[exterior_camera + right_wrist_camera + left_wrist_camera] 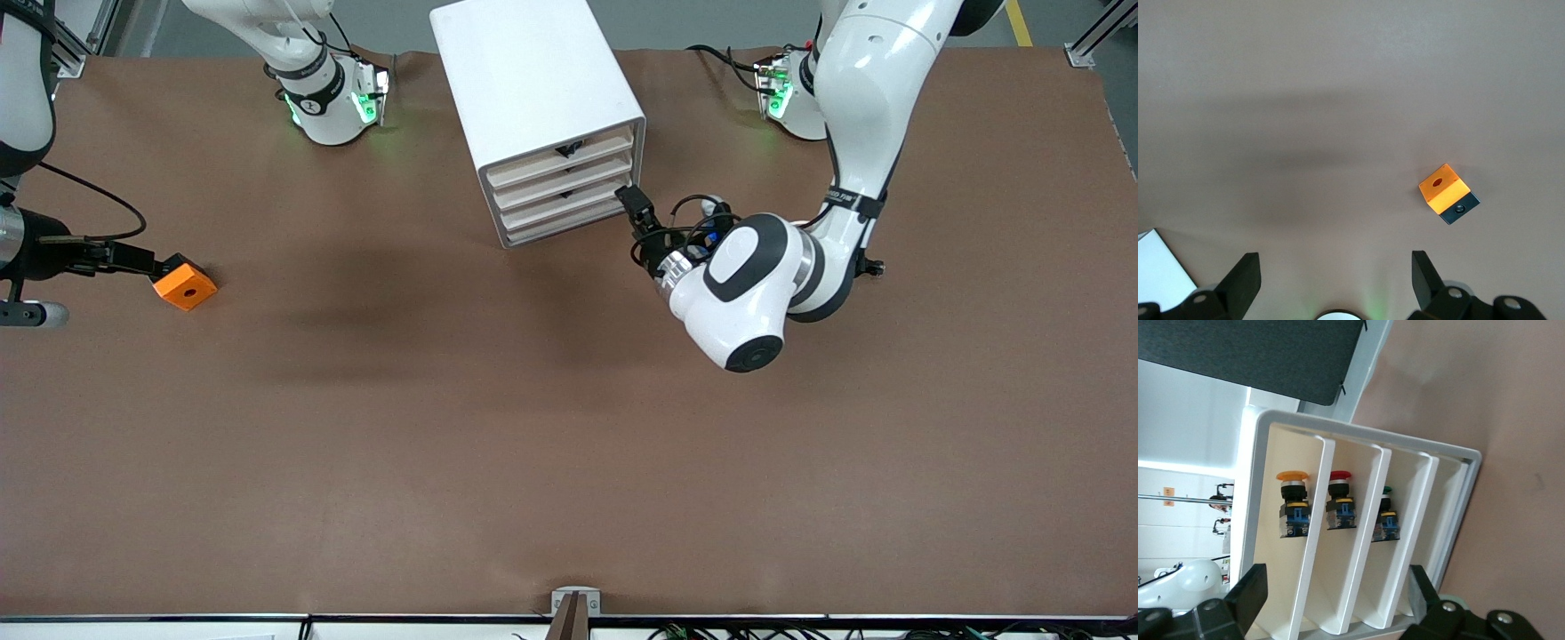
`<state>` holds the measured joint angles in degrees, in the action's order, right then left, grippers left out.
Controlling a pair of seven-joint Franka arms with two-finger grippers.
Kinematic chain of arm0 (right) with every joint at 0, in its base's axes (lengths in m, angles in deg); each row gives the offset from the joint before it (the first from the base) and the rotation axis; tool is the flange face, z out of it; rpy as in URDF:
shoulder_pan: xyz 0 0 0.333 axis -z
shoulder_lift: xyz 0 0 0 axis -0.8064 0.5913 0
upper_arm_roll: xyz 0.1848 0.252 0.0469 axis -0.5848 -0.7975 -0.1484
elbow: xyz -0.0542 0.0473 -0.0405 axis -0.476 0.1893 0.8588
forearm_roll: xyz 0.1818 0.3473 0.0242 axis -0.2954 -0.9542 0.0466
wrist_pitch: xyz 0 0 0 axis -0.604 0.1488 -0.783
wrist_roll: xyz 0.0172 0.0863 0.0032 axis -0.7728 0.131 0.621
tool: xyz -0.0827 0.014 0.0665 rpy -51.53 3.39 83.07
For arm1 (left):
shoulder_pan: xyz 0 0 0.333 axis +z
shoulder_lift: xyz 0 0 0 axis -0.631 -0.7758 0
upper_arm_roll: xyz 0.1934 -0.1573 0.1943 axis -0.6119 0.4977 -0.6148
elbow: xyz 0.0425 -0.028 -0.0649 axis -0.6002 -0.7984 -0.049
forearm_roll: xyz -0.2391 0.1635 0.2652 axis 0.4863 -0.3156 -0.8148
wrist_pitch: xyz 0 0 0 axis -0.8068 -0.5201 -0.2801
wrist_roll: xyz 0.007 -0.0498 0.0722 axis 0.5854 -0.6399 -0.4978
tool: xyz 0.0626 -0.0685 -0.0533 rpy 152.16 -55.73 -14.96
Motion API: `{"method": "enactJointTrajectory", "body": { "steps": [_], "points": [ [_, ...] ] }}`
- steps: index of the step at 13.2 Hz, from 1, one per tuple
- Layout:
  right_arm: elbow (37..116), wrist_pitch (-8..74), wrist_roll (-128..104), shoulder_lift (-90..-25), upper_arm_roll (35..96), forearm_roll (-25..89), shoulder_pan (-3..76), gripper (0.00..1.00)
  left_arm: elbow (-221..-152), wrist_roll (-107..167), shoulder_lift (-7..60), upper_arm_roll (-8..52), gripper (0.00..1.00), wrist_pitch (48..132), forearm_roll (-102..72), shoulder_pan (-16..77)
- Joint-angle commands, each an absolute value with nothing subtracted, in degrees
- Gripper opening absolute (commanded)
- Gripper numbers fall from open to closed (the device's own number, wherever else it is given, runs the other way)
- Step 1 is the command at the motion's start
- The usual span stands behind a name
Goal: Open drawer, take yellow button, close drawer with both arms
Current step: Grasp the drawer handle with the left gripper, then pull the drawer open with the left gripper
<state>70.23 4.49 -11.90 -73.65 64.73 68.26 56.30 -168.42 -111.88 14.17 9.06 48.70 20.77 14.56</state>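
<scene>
An orange cube with a round hole lies on the brown tabletop toward the right arm's end.

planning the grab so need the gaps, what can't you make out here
Front view: only dark parts of the buttons show; shelves of the cabinet hide the rest.
Left wrist view: a divider half hides the green-capped button; the end slot's contents are screened.
Front view: left end effector by the cabinet; contact too small to tell.
Front view: right arm cut by the edge; height of right end effector over the orange cube unclear.
</scene>
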Motion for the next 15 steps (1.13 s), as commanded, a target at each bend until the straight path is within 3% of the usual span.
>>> {"method": "enactJointTrajectory", "body": {
  "steps": [1, 3, 5, 13, 15],
  "points": [
    [69.3, 3.7, -11.7, -73.1, 64.1, 67.4, 57.3, 1.00, -166.0, -112.9, 12.7, 8.7, 0.57, 47.8, 22.3, 12.6],
    [69.2, 3.6, -11.7, -73.1, 64.1, 67.4, 57.1, 1.00, -166.1, -111.4, 12.3, 8.8, 0.57, 47.8, 22.5, 10.8],
    [69.2, 3.6, -11.7, -73.1, 64.1, 67.4, 57.1, 1.00, -166.3, -110.3, 11.5, 8.8, 0.42, 47.8, 22.3, 9.4],
    [69.2, 3.6, -11.3, -73.1, 64.1, 67.4, 57.1, 1.00, -166.2, -105.0, 11.3, 11.2, 0.42, 47.3, 21.0, 4.8],
    [69.2, 3.6, -11.3, -73.1, 64.1, 67.4, 57.2, 1.00, -166.2, -103.7, 11.3, 11.3, 0.35, 47.4, 20.1, 4.8]
  ]
}}
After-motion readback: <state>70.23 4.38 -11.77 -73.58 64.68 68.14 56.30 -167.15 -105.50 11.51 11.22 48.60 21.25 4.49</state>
